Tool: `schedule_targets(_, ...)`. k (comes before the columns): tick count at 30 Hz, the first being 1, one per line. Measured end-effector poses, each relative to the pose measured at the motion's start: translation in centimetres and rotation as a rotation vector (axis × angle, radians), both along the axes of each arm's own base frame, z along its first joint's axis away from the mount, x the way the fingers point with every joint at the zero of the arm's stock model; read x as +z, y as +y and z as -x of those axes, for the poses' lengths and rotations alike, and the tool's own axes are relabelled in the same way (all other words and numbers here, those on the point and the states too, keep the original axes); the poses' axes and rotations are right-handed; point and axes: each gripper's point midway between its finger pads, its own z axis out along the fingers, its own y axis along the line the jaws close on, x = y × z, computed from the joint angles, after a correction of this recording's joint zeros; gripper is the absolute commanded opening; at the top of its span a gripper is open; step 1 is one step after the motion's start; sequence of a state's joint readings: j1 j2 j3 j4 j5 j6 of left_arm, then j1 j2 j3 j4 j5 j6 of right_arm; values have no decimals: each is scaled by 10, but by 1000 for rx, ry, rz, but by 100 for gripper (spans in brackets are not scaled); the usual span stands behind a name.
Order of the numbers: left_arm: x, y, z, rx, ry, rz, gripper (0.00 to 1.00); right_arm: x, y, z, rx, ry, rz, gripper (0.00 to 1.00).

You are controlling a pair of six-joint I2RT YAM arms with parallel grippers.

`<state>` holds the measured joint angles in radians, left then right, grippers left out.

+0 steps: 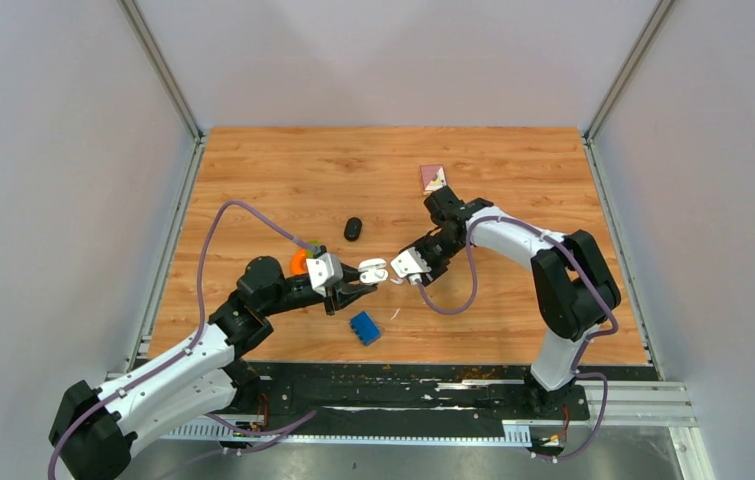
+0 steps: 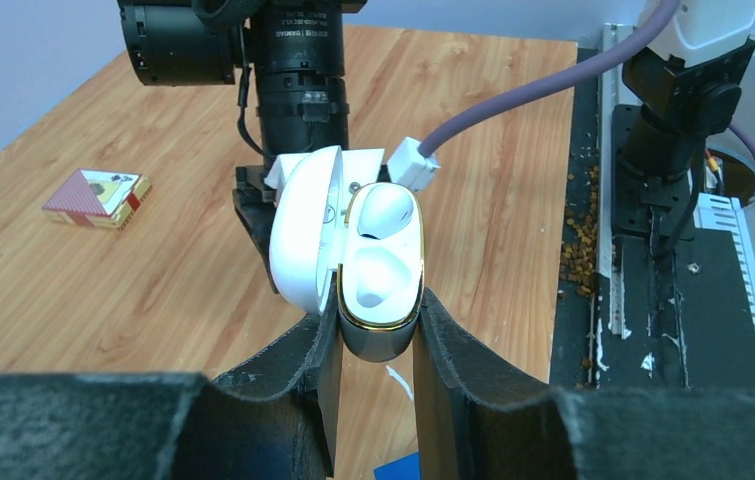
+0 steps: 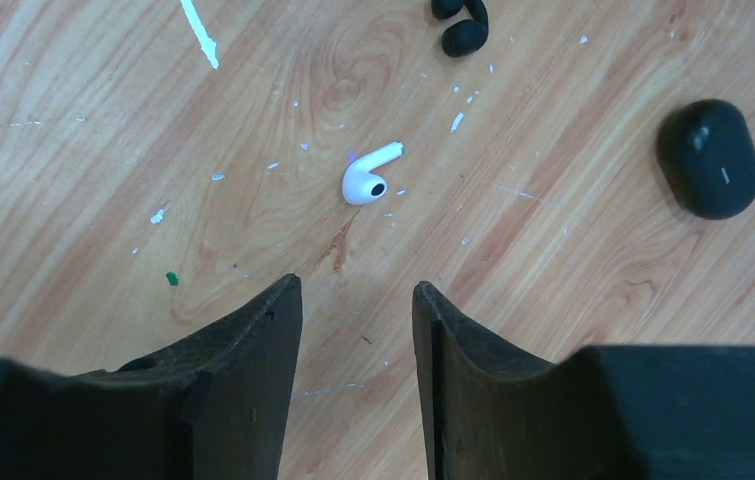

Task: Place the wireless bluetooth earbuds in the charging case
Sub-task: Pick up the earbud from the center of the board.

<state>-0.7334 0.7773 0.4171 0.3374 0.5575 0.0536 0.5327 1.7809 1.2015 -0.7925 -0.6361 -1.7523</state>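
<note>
Found the left gripper reaching in from the left, pinched tight on the lower body of the white charging case and holding it clear of the table. Saw the lid swung open to the left of the gold-rimmed body, with two white hollows facing the wrist camera (could not tell whether a bud already sat in either). Noted an orange object by that wrist in the top view, and a small blue object on the wood, nearer the arms' bases than the clamped case. Spotted a thin white scrap on the boards. Found the black case closed and flat on the table farther back, well apart from the white one. Saw the black earbuds near it, rounded, partly cut off by the top edge of the right wrist view (touching or joined, could not tell). Found one white earbud loose on the wood, stem pointing up and to the right in that view, just ahead of the right gripper. Saw those fingers spread apart over bare wood, nothing between them, not touching the bud. Noted, farthest right and toward the back, a small flat printed box lying alone.
</note>
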Motion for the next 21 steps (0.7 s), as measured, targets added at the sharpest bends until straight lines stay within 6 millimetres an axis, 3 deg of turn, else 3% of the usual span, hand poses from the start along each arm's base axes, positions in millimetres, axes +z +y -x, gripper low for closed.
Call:
schedule_targets(6,1,4,-6,45,-5,4,0,-1,7,6,66,-35,4,44)
schedule_targets(12,8,16,-13,106,-2,60,0,-3,3,12,70,-37,18,44)
schedule_targets(21,18,16,-36,107,136,174,0,-5,14,14,101,-69,23,45)
